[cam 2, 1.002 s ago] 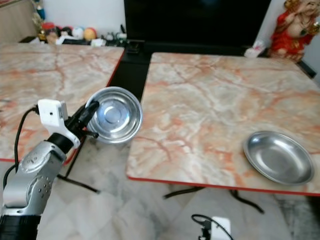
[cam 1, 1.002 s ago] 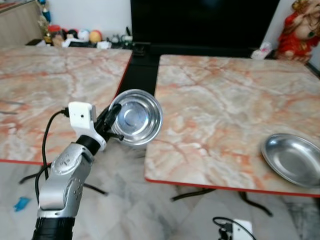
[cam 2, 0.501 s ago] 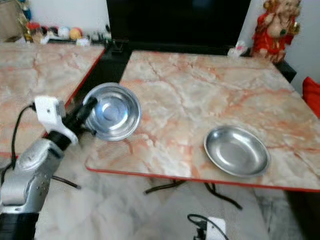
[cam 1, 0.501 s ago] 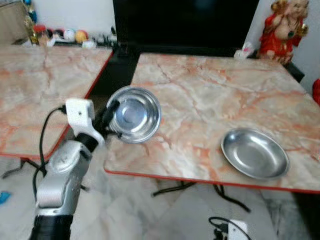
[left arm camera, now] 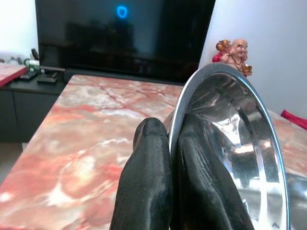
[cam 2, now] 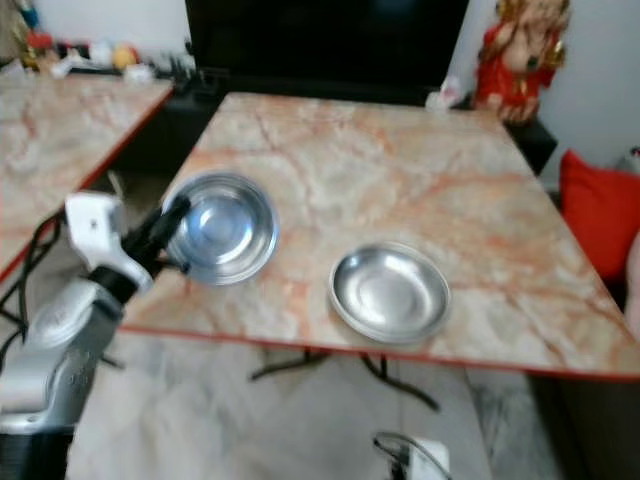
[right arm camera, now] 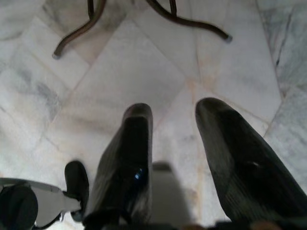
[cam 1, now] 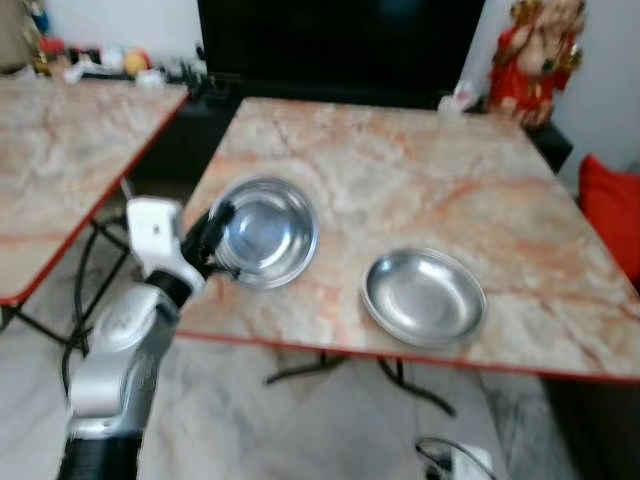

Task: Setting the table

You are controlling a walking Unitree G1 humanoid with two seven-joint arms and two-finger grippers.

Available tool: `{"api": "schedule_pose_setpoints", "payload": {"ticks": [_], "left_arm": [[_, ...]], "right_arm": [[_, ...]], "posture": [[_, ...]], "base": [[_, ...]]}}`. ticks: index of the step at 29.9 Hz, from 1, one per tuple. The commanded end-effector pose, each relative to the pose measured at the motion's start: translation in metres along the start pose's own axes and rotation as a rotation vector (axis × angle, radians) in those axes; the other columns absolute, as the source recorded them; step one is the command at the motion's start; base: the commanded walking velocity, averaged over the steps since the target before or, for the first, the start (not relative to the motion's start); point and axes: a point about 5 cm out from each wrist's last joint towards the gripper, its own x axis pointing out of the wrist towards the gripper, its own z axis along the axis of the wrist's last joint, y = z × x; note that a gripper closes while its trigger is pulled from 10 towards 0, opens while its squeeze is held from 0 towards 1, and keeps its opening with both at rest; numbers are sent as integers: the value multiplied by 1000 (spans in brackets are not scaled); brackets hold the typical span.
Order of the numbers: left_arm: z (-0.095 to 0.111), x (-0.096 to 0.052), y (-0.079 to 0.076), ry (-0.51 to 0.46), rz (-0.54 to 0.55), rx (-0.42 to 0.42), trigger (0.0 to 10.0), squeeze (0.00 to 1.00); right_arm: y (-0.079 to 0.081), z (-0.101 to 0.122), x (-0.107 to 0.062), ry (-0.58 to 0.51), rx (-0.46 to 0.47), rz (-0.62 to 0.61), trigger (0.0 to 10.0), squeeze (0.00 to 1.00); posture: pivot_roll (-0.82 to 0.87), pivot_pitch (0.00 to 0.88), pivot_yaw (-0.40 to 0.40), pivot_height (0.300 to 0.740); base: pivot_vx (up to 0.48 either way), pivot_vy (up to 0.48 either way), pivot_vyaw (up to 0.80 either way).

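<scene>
Marble-patterned, red-edged surface (cam 1: 420,180) is lying ahead of us. At left, our left gripper (cam 1: 214,237) jaws are pinching the rim of a round steel bowl (cam 1: 262,232), tilted above the surface's near corner; so thin a grip may be letting it slip or knock the shallow steel dish (cam 1: 424,297) alongside. Our right gripper (right arm camera: 175,158) is hanging with jaws apart over the floor.

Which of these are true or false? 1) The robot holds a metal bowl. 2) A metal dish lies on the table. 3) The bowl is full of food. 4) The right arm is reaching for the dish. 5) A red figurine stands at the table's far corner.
1) True: the left gripper has its fingers pinched on the rim of the bowl.
2) True: the dish rests on the marble table.
3) False: the bowl is empty.
4) False: the right gripper hangs open over the floor.
5) True: the figurine stands there.
</scene>
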Motion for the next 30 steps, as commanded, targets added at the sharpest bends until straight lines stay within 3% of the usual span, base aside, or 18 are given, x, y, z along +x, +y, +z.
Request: {"api": "schedule_pose_setpoints", "payload": {"ticks": [1,19,30], "left_arm": [[5,4,-9,-20,-36,0,10000,0],[3,4,-11,-14,-44,-6,10000,0],[-3,2,-8,22,-40,-91,10000,0]], "right_arm": [[-11,-2,-1,13,-9,-27,10000,0],[-11,-2,-2,10,-15,-22,10000,0],[-11,-2,-2,0,-15,-20,10000,0]], "posture": [[109,0,-30,740],[107,0,-35,740],[107,0,-33,740]], "base": [[0,-364,0],[0,-351,0],[0,0,0]]}}
